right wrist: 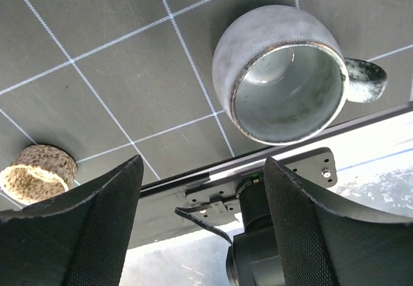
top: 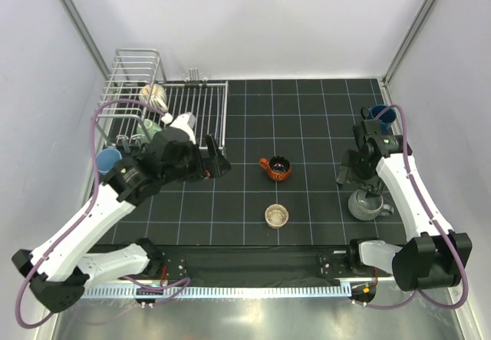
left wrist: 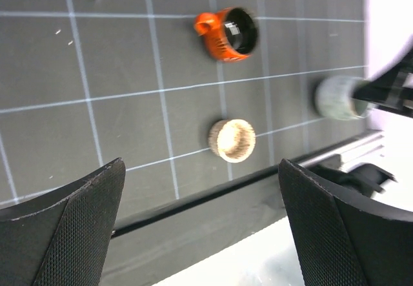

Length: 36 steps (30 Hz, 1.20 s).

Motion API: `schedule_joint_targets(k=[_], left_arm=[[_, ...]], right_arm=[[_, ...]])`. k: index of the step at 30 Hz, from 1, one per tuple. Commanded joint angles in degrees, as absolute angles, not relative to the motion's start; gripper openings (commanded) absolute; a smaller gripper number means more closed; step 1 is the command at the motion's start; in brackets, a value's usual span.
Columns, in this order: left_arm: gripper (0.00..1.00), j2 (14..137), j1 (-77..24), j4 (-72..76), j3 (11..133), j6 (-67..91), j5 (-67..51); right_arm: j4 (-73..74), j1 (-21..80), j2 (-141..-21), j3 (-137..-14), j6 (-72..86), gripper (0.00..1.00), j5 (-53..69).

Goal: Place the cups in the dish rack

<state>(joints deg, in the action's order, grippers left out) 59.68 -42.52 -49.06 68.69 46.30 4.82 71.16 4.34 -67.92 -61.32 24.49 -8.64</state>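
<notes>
Seven cups are showing. Four are standing upright on the mat (top: 307, 125): an orange cup (top: 275, 168), handle pointing left; a tan cup (top: 277, 216); a grey mug (top: 365, 204), handle pointing right; a dark blue cup (top: 377, 113). The rack (top: 203, 106), long axis running left-right, is holding a cream cup (top: 156, 93). A green cup (top: 148, 129) and a blue tumbler (top: 108, 160) are sitting at its near-left part, half hidden. The left gripper (left wrist: 201, 170) and the right gripper (right wrist: 203, 163) are gaping wide, holding nothing.

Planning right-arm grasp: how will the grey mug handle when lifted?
Grey mug looks thick-walled ceramic: likely rigid, heavy for its size. Rounded glazed body may slip in a side pinch. Upright, wide: unlikely to tip.
</notes>
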Motion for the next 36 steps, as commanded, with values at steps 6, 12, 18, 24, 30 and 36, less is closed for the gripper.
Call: schedule_joint_targets(k=[6,12,18,24,30,36], left_arm=[[0.96,56.7,-42.6,-44.9,67.9,43.0,-4.1],[0.96,58.0,-42.6,-45.6,70.3,40.8,-4.8],[0.96,57.7,-42.5,-46.8,70.9,39.6,-4.2],[0.96,57.7,-42.5,-46.9,71.3,39.3,-5.4],[0.96,57.6,-42.5,-47.1,71.5,40.0,-6.0],[0.95,57.2,-42.5,-46.8,70.8,41.8,-6.9]], right_arm=[[65.7,1.8,-72.9,-59.6,23.6,0.73,-8.2],[63.5,0.8,-75.3,-57.7,23.6,0.70,-8.1],[61.2,0.7,-77.2,-54.8,24.5,0.64,-5.8],[58.7,0.7,-79.4,-53.4,25.5,0.55,-5.5],[56.5,0.8,-81.9,-52.5,25.6,0.37,-6.0],[56.3,-1.4,-83.3,-53.0,24.6,0.04,-5.6]])
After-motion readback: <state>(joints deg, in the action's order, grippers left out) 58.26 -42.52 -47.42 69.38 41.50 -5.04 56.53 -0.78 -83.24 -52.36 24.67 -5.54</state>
